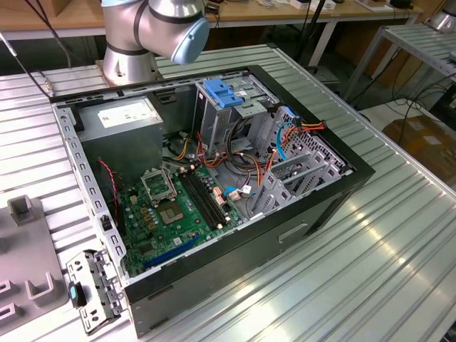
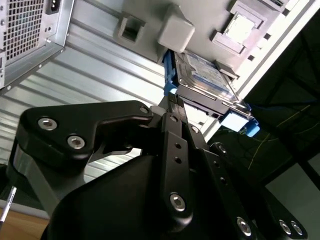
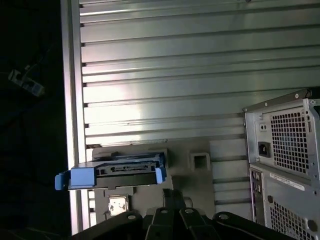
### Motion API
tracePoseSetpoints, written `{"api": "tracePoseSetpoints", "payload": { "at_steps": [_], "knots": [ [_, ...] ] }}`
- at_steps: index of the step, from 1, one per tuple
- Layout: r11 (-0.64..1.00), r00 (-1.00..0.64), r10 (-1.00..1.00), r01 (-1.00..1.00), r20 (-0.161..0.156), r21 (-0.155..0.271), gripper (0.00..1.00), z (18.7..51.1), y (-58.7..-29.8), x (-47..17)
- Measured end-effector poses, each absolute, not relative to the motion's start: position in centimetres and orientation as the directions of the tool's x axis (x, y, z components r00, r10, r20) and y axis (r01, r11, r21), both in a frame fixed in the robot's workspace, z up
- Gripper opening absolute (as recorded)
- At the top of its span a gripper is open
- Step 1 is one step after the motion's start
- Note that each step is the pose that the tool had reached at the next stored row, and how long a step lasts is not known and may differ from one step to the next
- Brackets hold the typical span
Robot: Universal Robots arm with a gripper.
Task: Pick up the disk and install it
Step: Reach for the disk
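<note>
The flat silver metal disk with its white-and-blue label and blue plastic carrier stands upright on a grey moulded fixture plate, which sits on the ribbed aluminium table close to the table's edge; in the second wrist view the disk rests between raised grey blocks of that plate. The black linkage gripper hangs just beside the near end of the blue carrier, tip close to its rim, and whether the two touch cannot be told. The gripper is shut, and nothing shows it gripping the disk, which rests on the plate. The back of the grey metal computer case, with a perforated grille and a power socket, stands apart from the disk on the same table. In the exterior view the open black tower case lies on its side – green motherboard exposed, a blue plastic bracket atop the grey drive cage – with the silver robot arm standing behind it
</note>
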State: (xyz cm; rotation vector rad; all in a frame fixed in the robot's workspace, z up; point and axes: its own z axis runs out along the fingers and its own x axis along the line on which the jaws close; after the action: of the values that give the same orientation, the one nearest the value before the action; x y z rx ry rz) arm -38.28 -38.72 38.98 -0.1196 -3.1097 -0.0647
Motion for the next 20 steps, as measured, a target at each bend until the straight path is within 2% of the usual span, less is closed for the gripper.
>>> {"api": "tracePoseSetpoints", "payload": {
  "at_steps": [9,20],
  "knots": [
    [0.996,-0.996,0.076,0.078,0.039,0.04,0.11,38.8,-38.7,-44.4],
    [0.996,-0.996,0.076,0.078,0.04,0.04,0.11,38.7,-38.7,-45.4]
  ]
}}
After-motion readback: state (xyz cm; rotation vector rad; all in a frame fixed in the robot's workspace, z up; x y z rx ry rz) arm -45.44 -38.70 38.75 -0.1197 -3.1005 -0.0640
